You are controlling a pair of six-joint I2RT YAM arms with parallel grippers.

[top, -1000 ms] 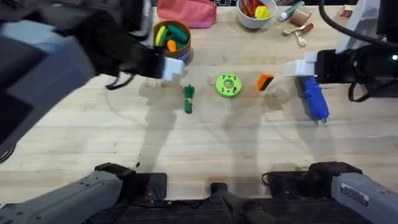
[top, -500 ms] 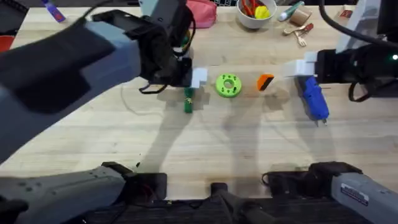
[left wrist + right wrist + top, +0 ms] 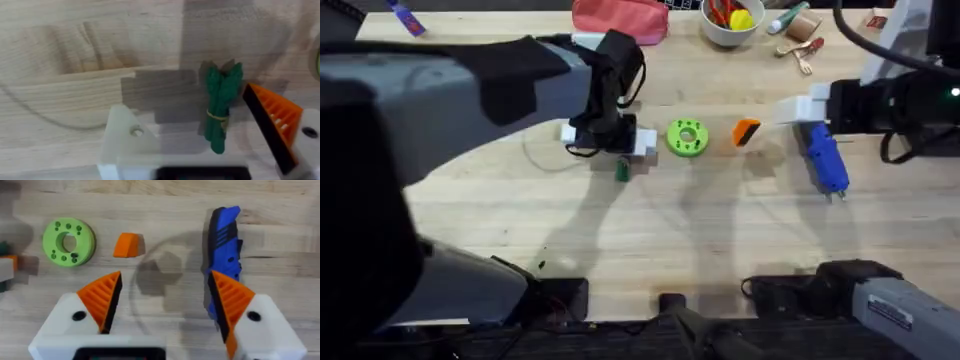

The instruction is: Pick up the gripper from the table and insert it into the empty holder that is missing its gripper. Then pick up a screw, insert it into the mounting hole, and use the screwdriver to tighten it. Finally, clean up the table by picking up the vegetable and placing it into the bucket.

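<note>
Overhead, left tool point(image 3: 200, 150) spread above vegetable point(image 3: 220, 107) — right tool point(image 3: 165, 305) spread beside screwdriver point(image 3: 225, 255).

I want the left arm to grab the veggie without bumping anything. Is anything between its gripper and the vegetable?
Nothing visible. In the left wrist view the vegetable lies on bare table between the left gripper's open fingers. The green disc sits off to the side.

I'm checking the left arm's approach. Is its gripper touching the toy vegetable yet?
Apart. In the left wrist view the vegetable lies on bare wood between the open left gripper's white mount and orange finger, with table showing on both sides.
</note>
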